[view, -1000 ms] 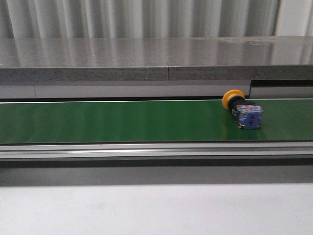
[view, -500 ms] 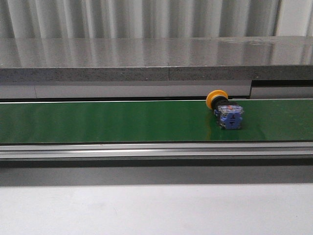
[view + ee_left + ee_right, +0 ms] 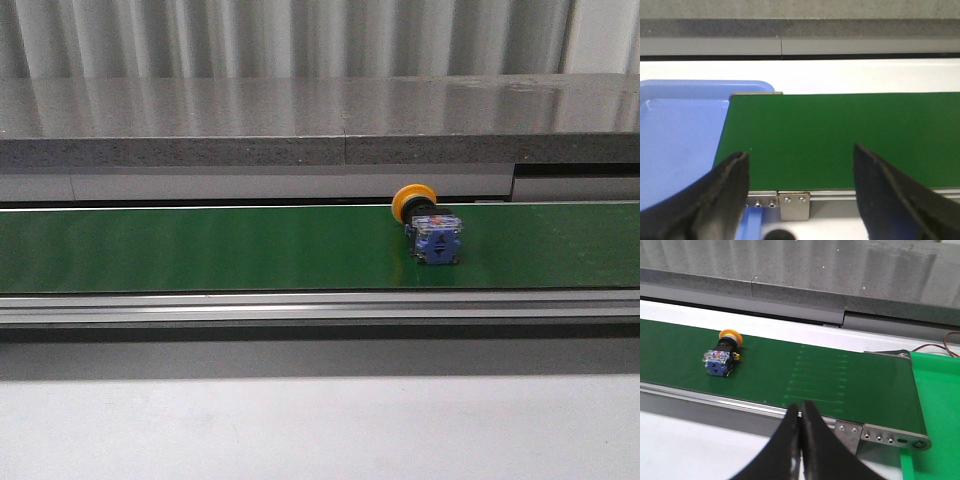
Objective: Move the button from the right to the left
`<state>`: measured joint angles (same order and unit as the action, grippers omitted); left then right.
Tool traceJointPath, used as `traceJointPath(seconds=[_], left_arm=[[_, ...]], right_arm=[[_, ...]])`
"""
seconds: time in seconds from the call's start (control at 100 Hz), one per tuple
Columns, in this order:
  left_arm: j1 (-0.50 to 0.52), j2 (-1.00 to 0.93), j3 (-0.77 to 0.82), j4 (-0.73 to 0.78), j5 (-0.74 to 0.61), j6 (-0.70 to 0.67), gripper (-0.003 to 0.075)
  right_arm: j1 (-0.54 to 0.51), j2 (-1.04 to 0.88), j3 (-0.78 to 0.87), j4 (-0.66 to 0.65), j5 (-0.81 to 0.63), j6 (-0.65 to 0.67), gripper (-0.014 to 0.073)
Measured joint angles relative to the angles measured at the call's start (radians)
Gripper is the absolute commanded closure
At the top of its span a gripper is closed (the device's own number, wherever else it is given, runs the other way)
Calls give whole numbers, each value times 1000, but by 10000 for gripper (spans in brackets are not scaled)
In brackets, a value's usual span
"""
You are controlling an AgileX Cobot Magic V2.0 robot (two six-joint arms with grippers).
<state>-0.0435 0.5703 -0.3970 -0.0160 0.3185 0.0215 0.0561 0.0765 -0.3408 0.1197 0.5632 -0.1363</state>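
The button (image 3: 428, 224), with a yellow-orange cap, black collar and blue-and-clear body, lies on its side on the green conveyor belt (image 3: 200, 250), right of the middle in the front view. It also shows in the right wrist view (image 3: 723, 355), far from my right gripper (image 3: 801, 407), which is shut and empty over the belt's near rail. My left gripper (image 3: 800, 160) is open and empty over the belt's left end. No gripper shows in the front view.
A blue tray (image 3: 675, 135) sits past the belt's left end. A green tray (image 3: 940, 405) sits past its right end. A grey stone ledge (image 3: 300, 120) runs behind the belt. A metal rail (image 3: 300, 305) and white tabletop (image 3: 300, 430) lie in front.
The button has travelled leftward along the belt, from the right part towards the middle. No gripper touches it.
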Motion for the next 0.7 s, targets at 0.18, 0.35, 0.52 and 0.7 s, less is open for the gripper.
traceJointPath(seconds=[0.18, 0.35, 0.52, 0.7], left_arm=[[0, 58, -71, 3, 51, 16, 258], [0, 156, -187, 3, 105, 23, 258], [-67, 289, -322, 3, 191, 63, 258], [-205, 449, -444, 3, 269, 59, 258]], right_arm=[[0, 0, 0, 2, 0, 0, 659], [0, 0, 0, 2, 0, 0, 659], [0, 0, 0, 2, 0, 0, 659], [0, 0, 0, 2, 0, 0, 659]])
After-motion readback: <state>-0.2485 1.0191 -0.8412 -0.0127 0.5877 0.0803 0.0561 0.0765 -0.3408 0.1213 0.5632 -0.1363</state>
